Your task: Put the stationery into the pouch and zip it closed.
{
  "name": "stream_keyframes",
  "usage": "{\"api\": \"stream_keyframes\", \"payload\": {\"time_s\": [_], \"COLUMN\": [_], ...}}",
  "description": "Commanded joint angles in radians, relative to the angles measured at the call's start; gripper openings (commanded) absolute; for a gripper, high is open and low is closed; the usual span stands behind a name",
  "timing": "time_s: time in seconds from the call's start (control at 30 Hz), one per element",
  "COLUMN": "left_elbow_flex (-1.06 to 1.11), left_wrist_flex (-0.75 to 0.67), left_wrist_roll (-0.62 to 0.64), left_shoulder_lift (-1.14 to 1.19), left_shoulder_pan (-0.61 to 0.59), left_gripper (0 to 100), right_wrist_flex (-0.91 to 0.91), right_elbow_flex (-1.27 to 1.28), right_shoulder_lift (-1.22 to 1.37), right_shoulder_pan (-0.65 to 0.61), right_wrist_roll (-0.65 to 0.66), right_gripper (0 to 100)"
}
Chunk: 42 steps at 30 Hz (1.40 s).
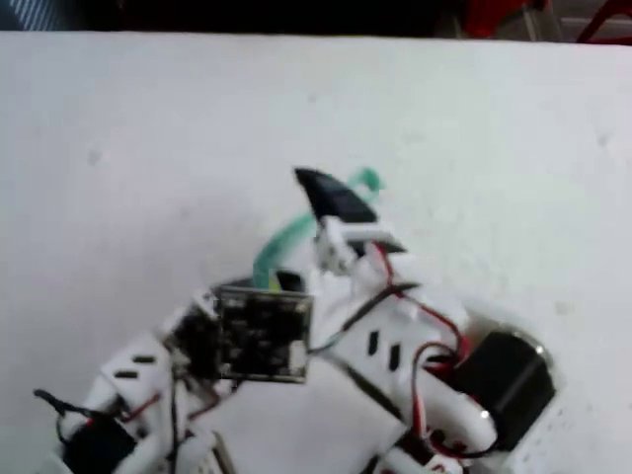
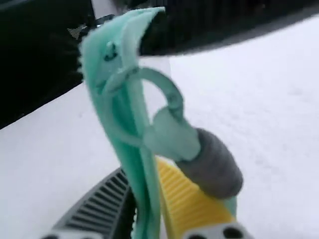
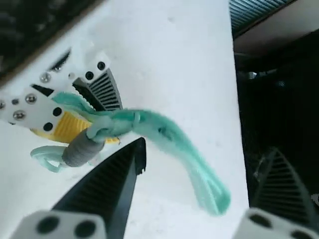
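A teal fabric pouch (image 1: 288,240) hangs above the table, held up as a thin flattened strip. My left gripper (image 2: 149,191) is shut on its lower edge, pinched between the black ribbed finger (image 2: 107,199) and the yellow pad (image 2: 187,199). A teal ring and a grey zipper pull (image 2: 212,164) dangle beside the yellow pad. My right gripper (image 3: 207,149) stands open around the pouch (image 3: 174,139), whose free end passes between its black fingers (image 3: 117,174) without touching them. In the high view the right gripper (image 1: 336,202) sits at the pouch's far end, and the left gripper (image 1: 281,281) at its near end.
The white table (image 1: 148,148) stretches wide to the left, right and far side of the arms. Its far edge meets a dark background, with a red object (image 1: 499,15) beyond it. Both arm bases and their cables (image 1: 425,326) crowd the near edge.
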Motion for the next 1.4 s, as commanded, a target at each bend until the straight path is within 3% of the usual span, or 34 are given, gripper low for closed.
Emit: {"api": "stream_keyframes", "payload": {"time_s": [0.0,0.23,0.37,0.57,0.93,1.37], "left_elbow_flex": [0.015,0.021,0.025,0.068,0.068,0.068], "left_wrist_flex": [-0.098,-0.103,-0.098,-0.106,-0.118,-0.115], "left_wrist_roll": [0.072,0.087,0.087,0.086,0.084,0.083], "left_shoulder_lift": [0.004,0.004,0.004,0.004,0.004,0.004], "left_shoulder_pan": [-0.139,-0.154,-0.154,-0.154,-0.154,-0.154], "left_gripper": [2,2,2,2,2,2], "right_wrist_flex": [-0.024,-0.044,-0.134,-0.147,-0.36,-0.371], "right_elbow_flex": [-0.028,0.097,0.215,0.247,0.486,0.496], "right_shoulder_lift": [-0.05,-0.079,-0.099,-0.18,-0.188,-0.188], "right_shoulder_pan": [0.019,0.008,-0.074,-0.156,-0.16,-0.16], "right_wrist_roll": [-0.101,-0.394,-0.466,-0.474,-0.476,-0.476], "right_gripper": [27.1,18.6,18.7,18.7,18.7,18.3]}}
